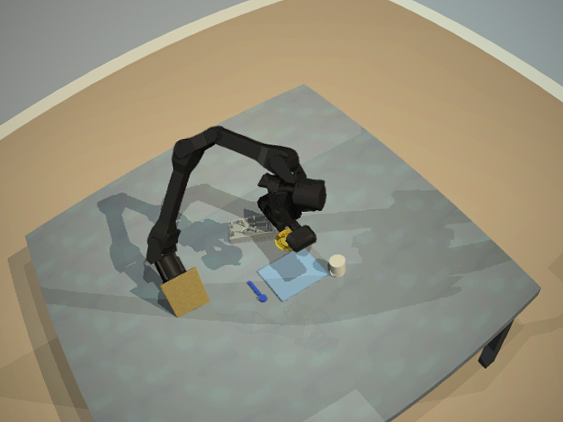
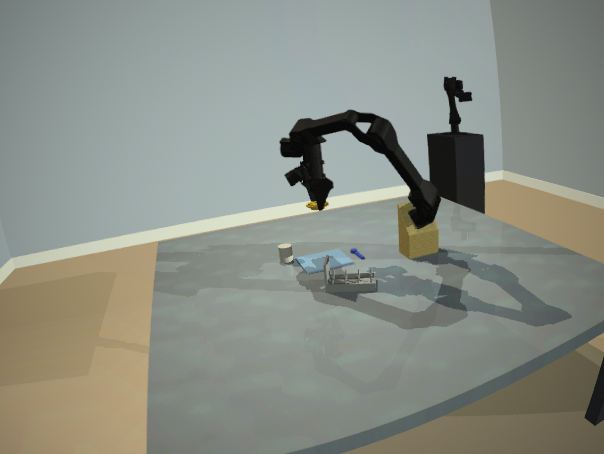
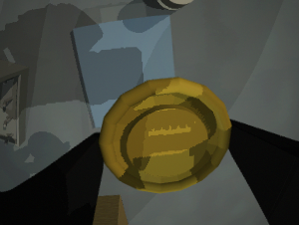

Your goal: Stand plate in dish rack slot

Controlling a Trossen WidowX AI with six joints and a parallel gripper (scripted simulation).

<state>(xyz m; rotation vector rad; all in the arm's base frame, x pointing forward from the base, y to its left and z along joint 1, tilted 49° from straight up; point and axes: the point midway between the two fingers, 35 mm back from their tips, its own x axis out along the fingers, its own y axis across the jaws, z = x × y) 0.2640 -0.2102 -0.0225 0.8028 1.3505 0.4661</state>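
Observation:
The yellow plate (image 1: 282,241) (image 2: 314,205) (image 3: 166,139) is held off the table, roughly flat, its face toward the wrist camera. My gripper (image 2: 319,204) (image 3: 164,132) is shut on the plate, with one finger at each side of its rim in the wrist view. The grey dish rack (image 1: 253,240) (image 2: 352,288) (image 3: 22,105) stands on the table, below and beside the gripper, with thin upright rails and a taller piece at one end. The arm hides part of the rack in the top view.
A blue mat (image 1: 284,290) (image 2: 315,266) (image 3: 107,40) lies near the rack. A cream mug (image 1: 337,265) (image 2: 285,253) (image 3: 174,3) stands beside the mat, and a blue spoon (image 1: 255,288) (image 2: 357,253) lies at its other side. The arm's base sits on a wooden block (image 1: 186,293) (image 2: 422,243) (image 3: 110,210).

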